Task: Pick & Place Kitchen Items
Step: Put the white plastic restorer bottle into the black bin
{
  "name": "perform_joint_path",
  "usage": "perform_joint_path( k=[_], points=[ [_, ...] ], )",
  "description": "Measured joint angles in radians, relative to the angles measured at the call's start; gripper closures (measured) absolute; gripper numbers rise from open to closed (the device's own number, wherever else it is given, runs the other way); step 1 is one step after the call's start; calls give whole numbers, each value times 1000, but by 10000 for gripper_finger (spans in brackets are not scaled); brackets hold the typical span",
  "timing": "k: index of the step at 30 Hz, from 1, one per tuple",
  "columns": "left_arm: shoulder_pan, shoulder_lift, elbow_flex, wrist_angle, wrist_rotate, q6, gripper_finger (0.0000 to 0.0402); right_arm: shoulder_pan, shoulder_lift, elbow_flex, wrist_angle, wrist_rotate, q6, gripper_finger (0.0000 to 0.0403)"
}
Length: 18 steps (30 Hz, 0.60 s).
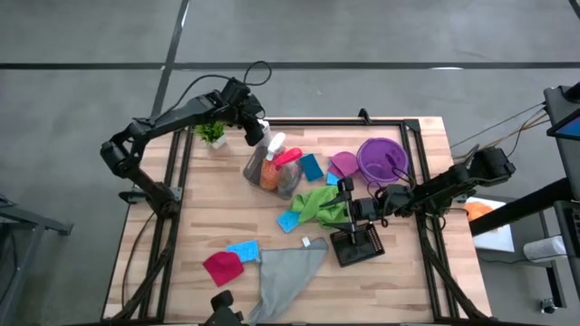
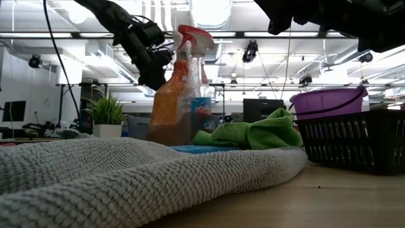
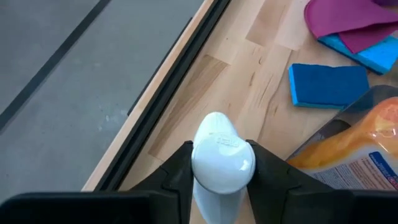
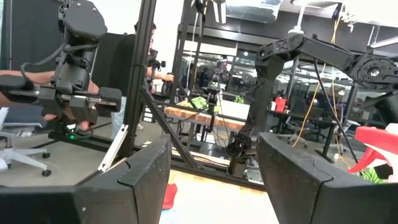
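The grey cloth [image 1: 288, 272] lies at the near edge of the table [image 1: 417, 299], its long axis running from that edge up toward the centre, with its narrow corner pointing outward; just beside it lie a magenta cloth [image 1: 223, 267] and a flat blue sponge [image 1: 244, 250]; the right end effector [image 1: 348, 210] sits low near the table's centre, its fingers [image 4: 143, 177] standing apart with nothing between them, above a black basket [image 1: 359, 244]; touching that end effector's side lies the green cloth [image 1: 319, 206], crumpled, with a second blue sponge [image 1: 289, 221] at its near corner; farther back lie a third blue sponge [image 1: 312, 167], flat with its long axis roughly along the table's depth, a purple cloth [image 1: 343, 164] and a purple bowl [image 1: 381, 159]; the spray bottle with the pink trigger [image 1: 286, 156] stands upright among a cluster of bottles, its nozzle pointing toward the table's right side; at the far-left part of the table, the left end effector [image 1: 257, 132] is clamped on the white bottle [image 3: 221, 163], one finger on each side of its rounded cap; the bottle's long axis runs in line with the fingers, cap end toward the wrist camera; a small potted plant [image 1: 213, 134] stands just beside that arm.
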Motion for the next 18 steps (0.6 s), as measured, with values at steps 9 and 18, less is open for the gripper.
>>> perform_joint_path(
  k=[9,18],
  points=[
    [-3,-85,59,-85,-37,-121,293,0,0,0,-6,0,0,174],
    [-47,-250,123,-249,-126,-377,293,0,0,0,-3,0,0,174]
  ],
)
